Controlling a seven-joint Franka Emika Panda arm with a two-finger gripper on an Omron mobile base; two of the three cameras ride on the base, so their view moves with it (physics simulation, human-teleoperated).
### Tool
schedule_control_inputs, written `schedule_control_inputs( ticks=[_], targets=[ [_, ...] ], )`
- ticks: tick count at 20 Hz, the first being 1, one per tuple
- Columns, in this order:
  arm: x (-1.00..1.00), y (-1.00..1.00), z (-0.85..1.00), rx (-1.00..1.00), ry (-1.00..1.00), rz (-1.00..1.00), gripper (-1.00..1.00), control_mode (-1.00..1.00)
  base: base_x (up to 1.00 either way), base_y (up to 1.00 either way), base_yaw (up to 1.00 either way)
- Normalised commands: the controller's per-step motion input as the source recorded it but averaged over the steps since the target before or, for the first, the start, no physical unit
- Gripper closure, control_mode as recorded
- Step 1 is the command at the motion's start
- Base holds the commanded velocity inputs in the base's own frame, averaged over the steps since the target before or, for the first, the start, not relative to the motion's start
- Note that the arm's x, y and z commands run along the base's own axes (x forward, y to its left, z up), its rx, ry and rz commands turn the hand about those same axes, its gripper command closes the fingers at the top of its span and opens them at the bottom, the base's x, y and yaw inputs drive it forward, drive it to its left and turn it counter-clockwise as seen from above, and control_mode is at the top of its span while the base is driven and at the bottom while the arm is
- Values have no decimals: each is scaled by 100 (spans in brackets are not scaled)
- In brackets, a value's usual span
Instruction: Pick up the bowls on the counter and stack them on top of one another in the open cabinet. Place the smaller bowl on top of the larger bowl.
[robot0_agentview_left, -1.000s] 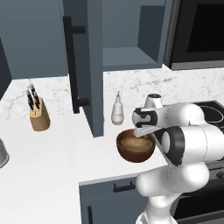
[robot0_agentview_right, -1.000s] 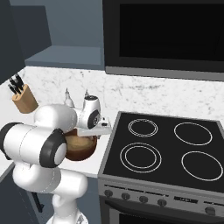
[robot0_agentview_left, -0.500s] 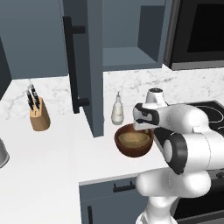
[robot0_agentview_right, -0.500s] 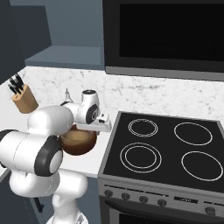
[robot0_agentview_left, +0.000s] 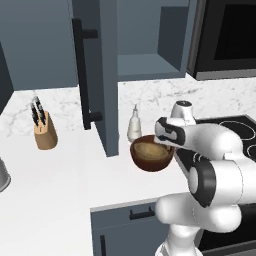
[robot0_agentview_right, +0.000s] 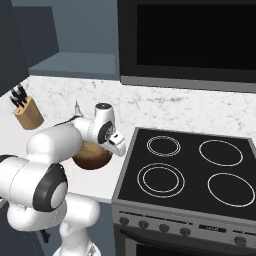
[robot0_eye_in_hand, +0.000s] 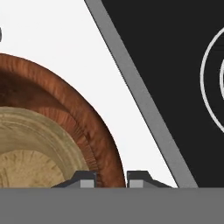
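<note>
The larger bowl (robot0_agentview_left: 150, 160), deep and reddish-brown, carries the smaller bowl (robot0_agentview_left: 148, 149), light tan, nested inside it. My gripper (robot0_agentview_left: 167, 145) is shut on the brown bowl's right rim, just left of the stove. In the hand view the fingertips (robot0_eye_in_hand: 87, 179) straddle the brown rim (robot0_eye_in_hand: 70, 105), with the tan bowl (robot0_eye_in_hand: 26, 144) inside. From the right the larger bowl (robot0_agentview_right: 92, 156) sits under my hand (robot0_agentview_right: 111, 144), low over the counter (robot0_agentview_right: 107, 177). The cabinet (robot0_agentview_left: 150, 65) stands open above, its door (robot0_agentview_left: 95, 75) swung out to the left.
A white bottle (robot0_agentview_left: 133, 125) stands just behind the bowls. A knife block (robot0_agentview_left: 44, 132) sits at the far left, a metal pot (robot0_agentview_left: 2, 175) at the left edge. The black stovetop (robot0_agentview_right: 195, 170) lies to the right under a microwave (robot0_agentview_right: 190, 40).
The jaws have closed the last bit on the brown bowl's rim. The nested bowls have risen slightly and shifted a little toward the cabinet.
</note>
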Motion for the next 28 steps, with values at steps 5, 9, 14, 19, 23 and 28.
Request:
schedule_control_inputs(
  ticks=[5, 9, 14, 19, 23, 28],
  targets=[
    [-44, 1, 42, 3, -11, -29, 100, -100, 0, 0, 0],
    [-59, 0, 67, 0, -6, -10, 100, -100, 0, 0, 0],
    [-48, 0, 84, 4, -8, 0, 100, -100, 0, 0, 0],
    [-41, 4, 79, 6, -17, -2, 100, -100, 0, 0, 0],
    [-24, 18, 77, 6, -18, -5, 100, -100, 0, 0, 0],
    [-6, 38, 89, 1, -13, -9, 100, -100, 0, 0, 0]
  ],
)
